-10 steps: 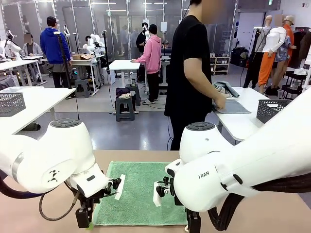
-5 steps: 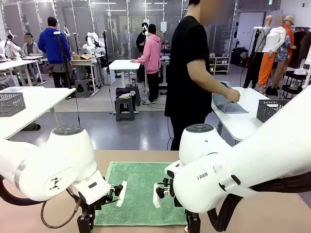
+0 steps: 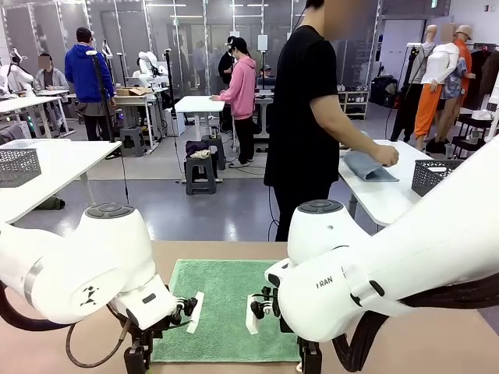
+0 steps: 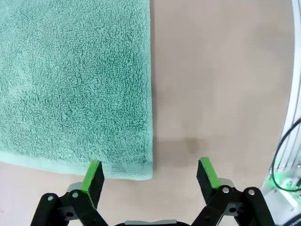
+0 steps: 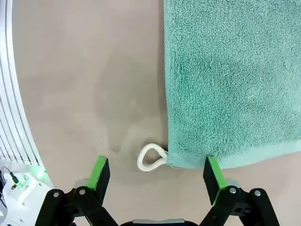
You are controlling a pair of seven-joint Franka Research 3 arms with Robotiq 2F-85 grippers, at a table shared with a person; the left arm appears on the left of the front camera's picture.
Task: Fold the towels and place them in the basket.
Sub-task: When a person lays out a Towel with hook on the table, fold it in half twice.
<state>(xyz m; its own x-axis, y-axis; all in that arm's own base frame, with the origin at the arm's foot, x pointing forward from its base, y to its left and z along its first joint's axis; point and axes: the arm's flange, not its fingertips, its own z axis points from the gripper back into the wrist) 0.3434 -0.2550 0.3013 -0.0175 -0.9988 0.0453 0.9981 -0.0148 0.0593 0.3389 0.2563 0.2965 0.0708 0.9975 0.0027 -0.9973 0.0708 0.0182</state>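
Spread wide and empty, the left fingers (image 4: 93, 175) hover at the near left corner of the one mint-green towel (image 3: 226, 304), the right fingers (image 5: 99, 173) at its near right, by a white loop (image 5: 151, 157); it lies flat on the tan bench (image 4: 225, 70). Beyond: several people (image 3: 304, 117), two lattice baskets (image 3: 17, 165) (image 3: 437, 176) on white tables (image 3: 54, 167)

Glossy white, rounded left arm shell (image 3: 70, 269) and right arm shell (image 3: 390, 265) behind the claws, each capped by a dark grey disc (image 3: 109, 209). Black angular linkages on left claw (image 4: 150, 168) and right claw (image 5: 155, 165), tipped with bright green pads (image 4: 92, 176), studded with small silver screws (image 4: 222, 190). Thin black cable (image 3: 68, 351) looping beside left claw; grey lettering (image 3: 327, 281) on right shell.
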